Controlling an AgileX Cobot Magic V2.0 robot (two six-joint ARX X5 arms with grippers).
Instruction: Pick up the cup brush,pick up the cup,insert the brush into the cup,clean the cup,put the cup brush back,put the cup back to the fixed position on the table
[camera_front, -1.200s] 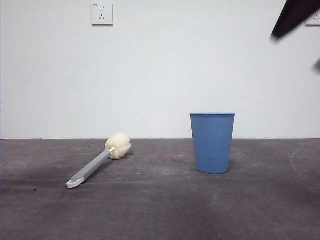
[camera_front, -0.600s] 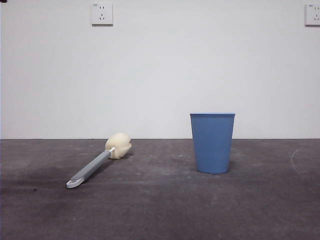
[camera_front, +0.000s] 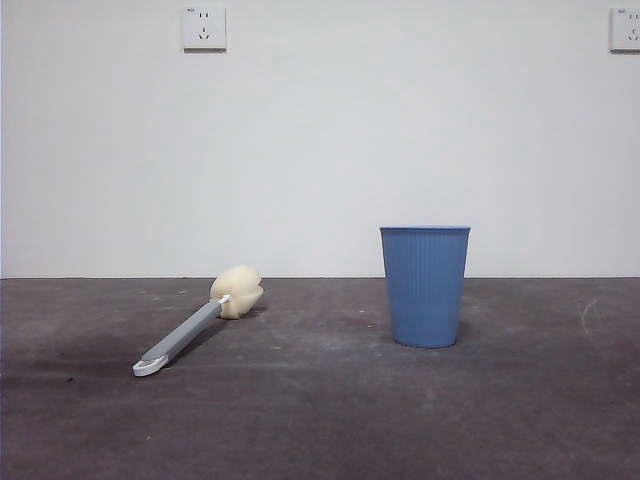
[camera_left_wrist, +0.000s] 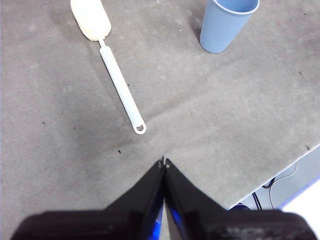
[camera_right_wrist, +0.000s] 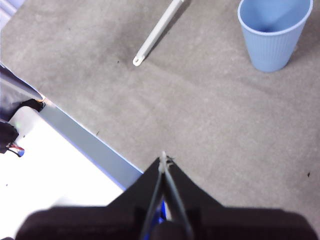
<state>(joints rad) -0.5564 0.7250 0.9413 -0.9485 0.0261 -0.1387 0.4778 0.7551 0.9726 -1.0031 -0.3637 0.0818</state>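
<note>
The cup brush (camera_front: 195, 326) lies flat on the table (camera_front: 320, 420) at the left, its sponge head pointing away and its white looped end nearest. It also shows in the left wrist view (camera_left_wrist: 115, 75) and partly in the right wrist view (camera_right_wrist: 155, 35). The blue cup (camera_front: 425, 286) stands upright and empty to its right; it also shows in the left wrist view (camera_left_wrist: 225, 25) and the right wrist view (camera_right_wrist: 272, 35). My left gripper (camera_left_wrist: 164, 162) is shut and empty, high above the table, back from the brush's loop. My right gripper (camera_right_wrist: 163, 159) is shut and empty, high above the table's front edge.
Two wall sockets (camera_front: 204, 27) sit on the white wall behind. The table's front edge (camera_right_wrist: 90, 145) and cables on the floor (camera_left_wrist: 270, 182) show in the wrist views. Neither arm shows in the front view.
A dark arm tip at the top right corner of the front view has left the view. A small black tip at the top left is also gone. Brush and cup have not moved.
</note>
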